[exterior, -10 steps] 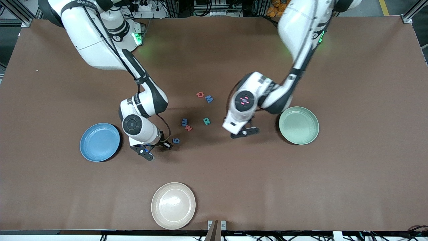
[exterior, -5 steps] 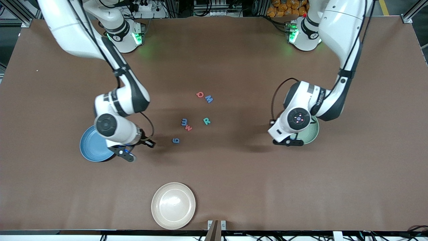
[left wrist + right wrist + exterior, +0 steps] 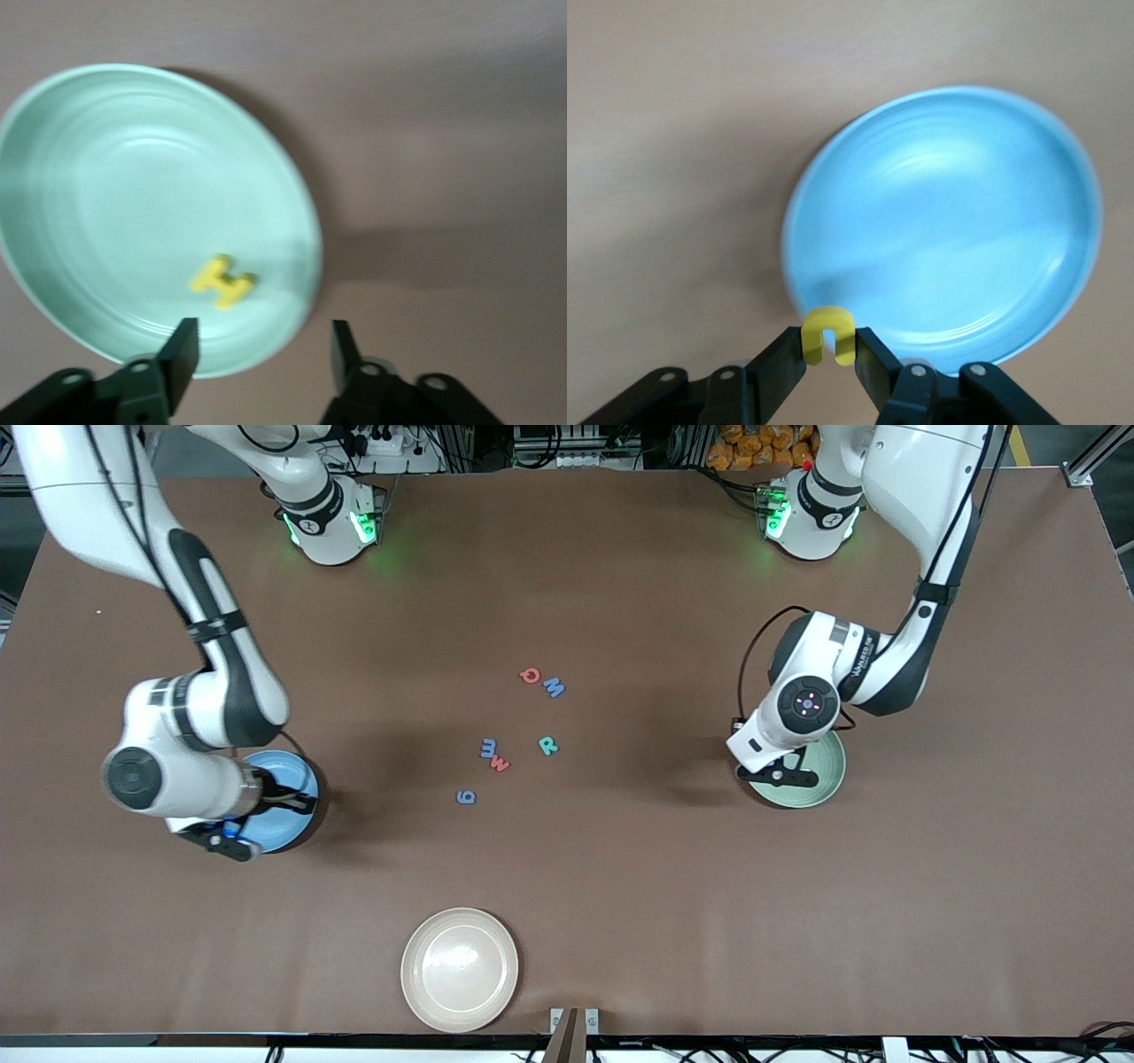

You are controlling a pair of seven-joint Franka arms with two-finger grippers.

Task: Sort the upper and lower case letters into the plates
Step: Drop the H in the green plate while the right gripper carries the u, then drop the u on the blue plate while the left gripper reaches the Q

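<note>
Both robot arms are shiny white with black bands at the joints. Thin black cables run along them. Each round base glows green. The left arm has small red lights on a round black cap; the right arm has a plain black cap.

Glossy mint plate, glossy blue plate (both glazed-looking), matt brown tabletop
</note>
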